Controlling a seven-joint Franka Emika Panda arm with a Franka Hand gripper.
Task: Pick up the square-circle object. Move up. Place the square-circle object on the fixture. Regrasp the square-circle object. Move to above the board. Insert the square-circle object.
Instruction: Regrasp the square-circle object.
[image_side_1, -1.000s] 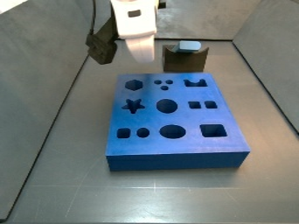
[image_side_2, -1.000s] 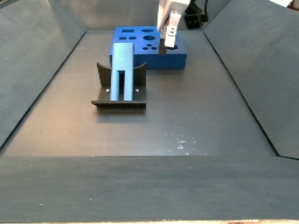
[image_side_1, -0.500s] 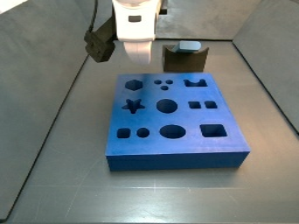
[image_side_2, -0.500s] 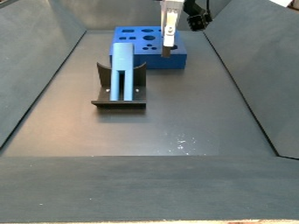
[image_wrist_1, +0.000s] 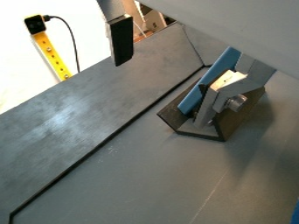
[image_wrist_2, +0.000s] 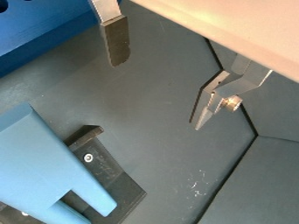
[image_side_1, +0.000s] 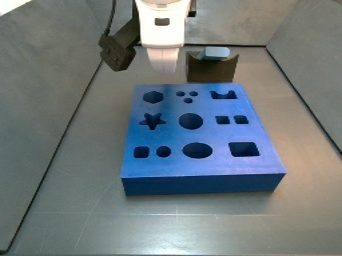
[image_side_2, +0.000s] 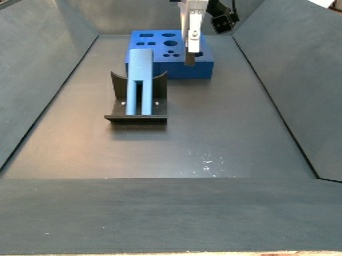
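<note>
Looking across both side views, you have the gripper (image_side_1: 160, 62) up in the air at the far edge of the board (image_side_1: 201, 140), with nothing between its fingers. In a wrist view the two flat silver plates (image_wrist_2: 114, 39) stand well apart, so the jaws are spread wide and empty; only bare dark floor (image_wrist_2: 176, 79) shows between them.

Your square-circle object (image_side_2: 140, 78) is not with the gripper. It stands upright on the fixture (image_side_2: 135, 108), a tall pale blue block leaning against the dark bracket, well off to the gripper's side and lower down on the floor. In a side view you see it only as a small pale cap (image_side_1: 215, 51) on top of the dark holder (image_side_1: 210, 68), just beside the gripper and behind the board's far corner.

In a wrist view the object (image_wrist_1: 222, 79) and fixture (image_wrist_1: 201, 118) sit apart from the one finger pad (image_wrist_1: 121, 39) that shows. Another wrist view shows the block's blue face (image_wrist_2: 52, 162) close to the lens, resting on the fixture's base plate (image_wrist_2: 111, 166). The board's (image_side_2: 171, 55) shaped holes all look unfilled beneath the gripper (image_side_2: 195, 40).
</note>
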